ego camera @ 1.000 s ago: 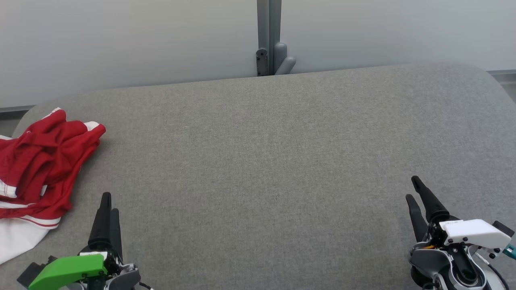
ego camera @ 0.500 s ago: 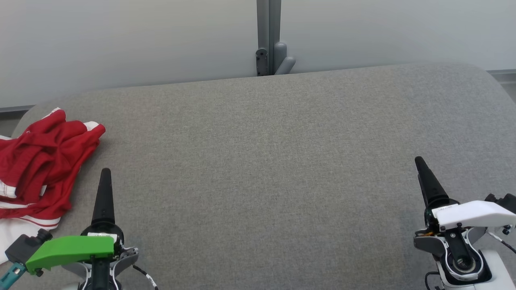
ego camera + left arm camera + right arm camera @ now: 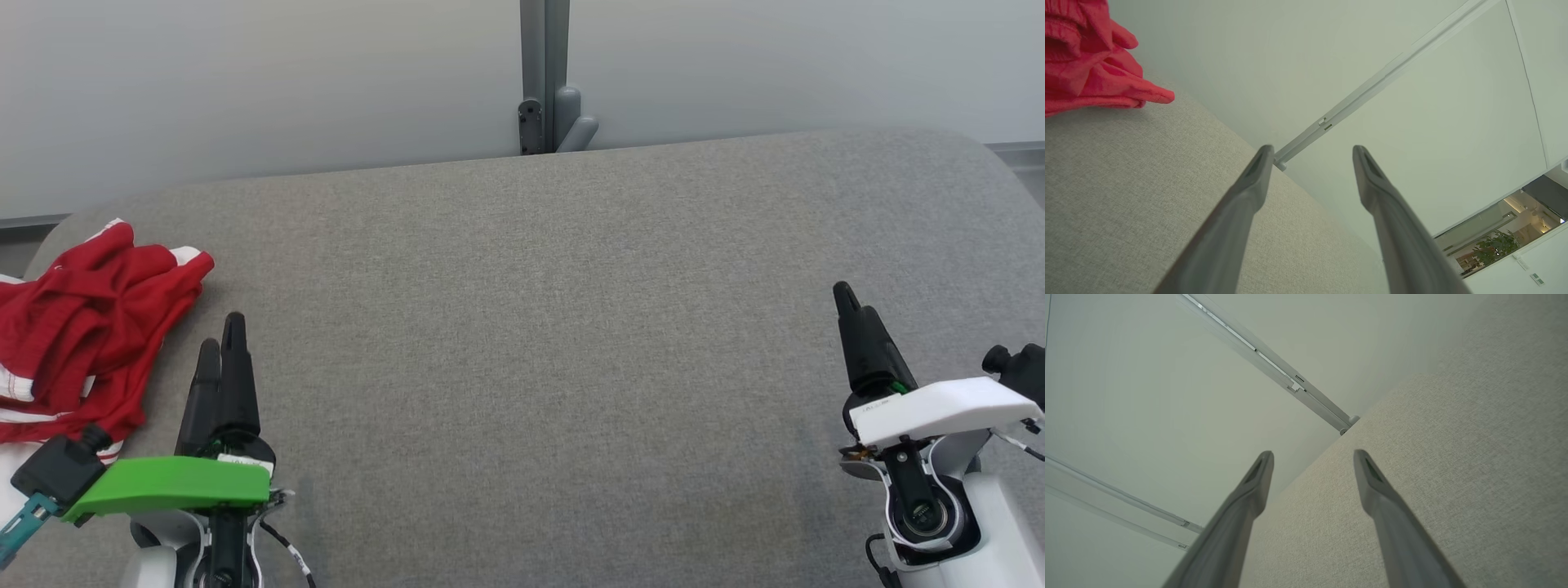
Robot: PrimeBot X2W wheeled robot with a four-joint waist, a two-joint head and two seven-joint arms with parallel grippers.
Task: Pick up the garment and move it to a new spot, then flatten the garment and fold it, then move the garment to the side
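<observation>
The garment [image 3: 82,335] is a crumpled red piece with white trim, bunched at the far left edge of the grey padded table [image 3: 531,343]. In the left wrist view the garment [image 3: 1090,61] fills the upper left corner. My left gripper [image 3: 222,336] stands open just right of the garment, not touching it, with nothing between its fingers [image 3: 1249,192]. My right gripper [image 3: 849,298] is open over the bare right side of the table, far from the garment. Its fingers [image 3: 1376,486] hold nothing.
A pale wall runs behind the table, with a grey vertical post and bracket [image 3: 545,114] at the back middle. The table's rounded corners show at the back left and back right.
Both arms have risen a little over the table. The left gripper has turned so both fingers show beside the garment. The garment lies as before.
</observation>
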